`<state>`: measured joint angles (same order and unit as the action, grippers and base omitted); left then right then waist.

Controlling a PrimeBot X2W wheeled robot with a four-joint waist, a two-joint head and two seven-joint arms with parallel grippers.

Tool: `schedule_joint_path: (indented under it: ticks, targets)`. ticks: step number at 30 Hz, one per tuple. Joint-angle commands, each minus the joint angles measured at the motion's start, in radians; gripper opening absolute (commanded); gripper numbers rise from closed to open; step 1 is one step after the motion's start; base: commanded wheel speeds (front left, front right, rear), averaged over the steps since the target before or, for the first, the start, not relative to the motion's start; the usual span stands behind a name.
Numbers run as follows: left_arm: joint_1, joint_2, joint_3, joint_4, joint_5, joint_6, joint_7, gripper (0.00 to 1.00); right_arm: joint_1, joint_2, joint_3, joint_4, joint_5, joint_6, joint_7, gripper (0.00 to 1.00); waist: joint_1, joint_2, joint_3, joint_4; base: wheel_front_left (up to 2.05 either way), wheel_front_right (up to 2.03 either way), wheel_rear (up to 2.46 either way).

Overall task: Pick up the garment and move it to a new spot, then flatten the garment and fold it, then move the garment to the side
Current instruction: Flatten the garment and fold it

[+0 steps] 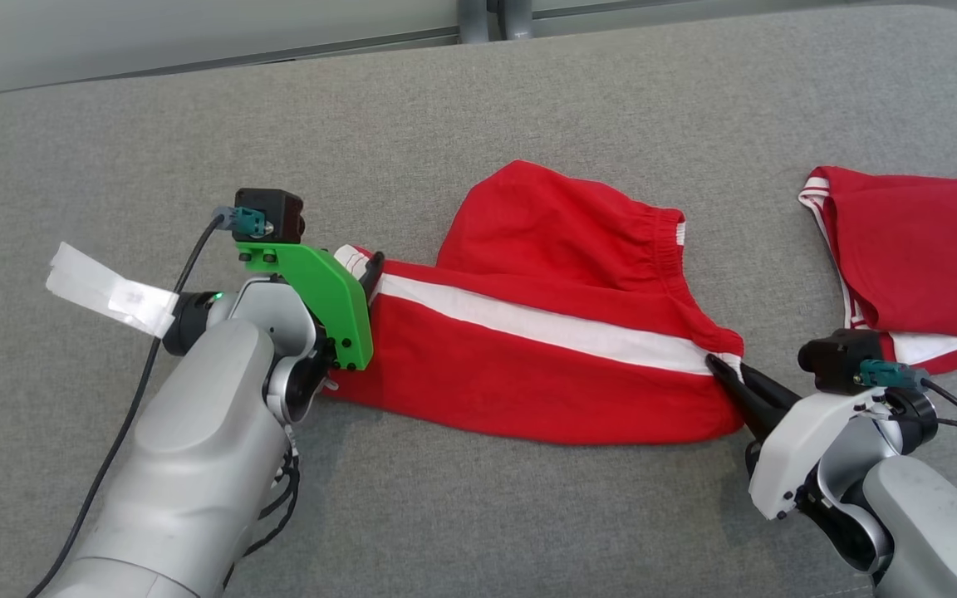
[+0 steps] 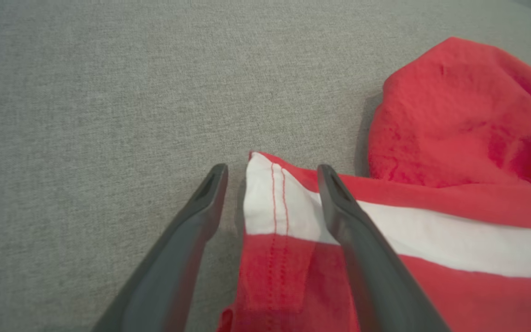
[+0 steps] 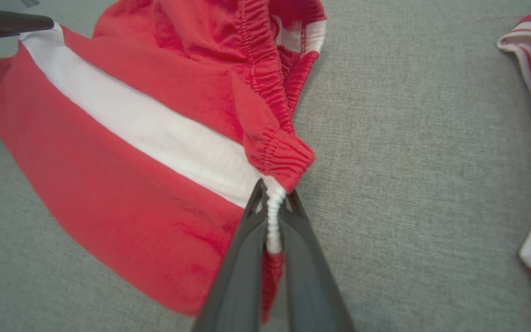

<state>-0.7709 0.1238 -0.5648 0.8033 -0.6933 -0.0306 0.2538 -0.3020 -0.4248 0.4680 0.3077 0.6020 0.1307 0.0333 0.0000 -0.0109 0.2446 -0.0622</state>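
Paper tag (image 1: 105, 291) flaps off the left forearm, behind the left claw (image 2: 272, 170). That claw is spread wide and holds nothing; its jaws straddle the white-striped hem corner of the garment (image 1: 545, 365), one finger (image 2: 191, 221) over bare desk (image 1: 528, 100), the other over cloth. The garment, red shorts with a white side stripe, lies on the desk, stretched from this claw across to the right claw (image 3: 274, 191). The right claw is pinched tight on the white end of the elastic waistband, cloth bunched between its jaws. Beyond the right claw, off to its right, lies a second red garment (image 1: 919, 249), apart from the first. Progress, as judged: shorts seem placed and flattening is under way. The panel between the claws lies fairly smooth, but the part ahead of them humps up in a loose mound. Left claw has yet to close on its corner; fold and shift aside not yet done. Hard to read: in the head view the left claw sits mostly behind its green mount (image 1: 321, 291); cannot tell whether its finger touches cloth; what lies under the mound is hidden; second garment cut off at the frame edge.
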Motion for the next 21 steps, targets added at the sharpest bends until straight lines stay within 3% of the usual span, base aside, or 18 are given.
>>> schedule_joint_path:
  ticks: [1, 4, 6, 8, 9, 11, 12, 21]
  targets:
    - [-0.021, 0.0, -0.003, 0.01, -0.007, -0.009, 0.001, 1.0, -0.014, -0.007, 0.004, 0.011, 0.007, 0.0, -0.012, 0.0, 0.0, 0.0109, 0.0, -0.002, 0.0, 0.0, 0.0]
    - [-0.026, -0.004, -0.006, 0.023, -0.014, -0.016, 0.014, 1.0, -0.016, -0.009, 0.008, 0.02, 0.012, 0.0, -0.02, 0.0, 0.0, 0.0109, -0.001, 0.0, 0.0, 0.0, 0.0]
    - [-0.032, -0.005, -0.01, 0.03, -0.016, -0.023, 0.024, 0.92, -0.02, -0.011, 0.011, 0.026, 0.014, 0.0, -0.024, 0.0, 0.0, 0.0109, 0.0, 0.002, 0.0, 0.0, 0.0]
    - [-0.038, -0.006, -0.013, 0.035, -0.017, -0.025, 0.031, 0.76, -0.026, -0.013, 0.014, 0.03, 0.016, 0.0, -0.029, 0.0, 0.0, 0.0109, 0.001, 0.003, 0.0, 0.0, 0.0]
    - [-0.041, -0.007, -0.015, 0.036, -0.018, -0.025, 0.032, 0.66, -0.029, -0.013, 0.016, 0.031, 0.017, 0.0, -0.031, 0.0, 0.0, 0.0109, 0.001, 0.003, 0.0, 0.0, 0.0]
    - [-0.043, -0.01, -0.017, 0.042, -0.021, -0.029, 0.037, 0.3, -0.033, -0.013, 0.019, 0.035, 0.02, 0.0, -0.036, 0.0, 0.0, 0.0109, 0.003, 0.002, 0.0, 0.0, 0.0]
    - [-0.04, -0.015, -0.023, 0.051, -0.028, -0.034, 0.057, 0.0, -0.036, -0.01, 0.022, 0.037, 0.023, 0.0, -0.039, 0.0, 0.0, 0.0109, 0.004, 0.002, 0.0, 0.0, 0.0]
    - [-0.045, -0.002, -0.027, 0.053, -0.035, -0.039, 0.069, 0.0, -0.049, -0.015, 0.026, 0.047, 0.028, 0.0, -0.055, 0.0, 0.0, 0.0109, 0.002, 0.003, 0.0, 0.0, 0.0]
